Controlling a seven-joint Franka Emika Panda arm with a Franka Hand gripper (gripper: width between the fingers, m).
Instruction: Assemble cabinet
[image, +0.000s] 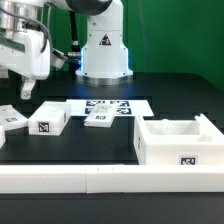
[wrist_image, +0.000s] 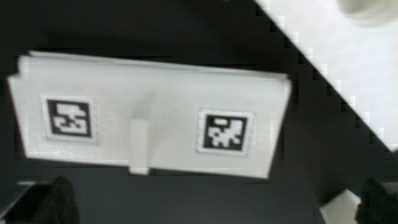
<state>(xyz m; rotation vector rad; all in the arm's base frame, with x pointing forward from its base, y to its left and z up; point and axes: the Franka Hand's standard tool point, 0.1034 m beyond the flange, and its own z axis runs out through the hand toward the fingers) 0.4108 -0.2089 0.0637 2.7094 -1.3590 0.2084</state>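
One cabinet (image: 160, 150), at 4 o'clock on the worktop (image: 175, 100) in the exterior view, stood well apart from fingers (wrist_image: 45, 200) spread wide and empty above a two-tag panel (wrist_image: 151, 120); pick-up step judged in hand, descent and closure needed next.

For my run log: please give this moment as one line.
gripper: open, empty | under it: two-tag panel | cabinet: untouched
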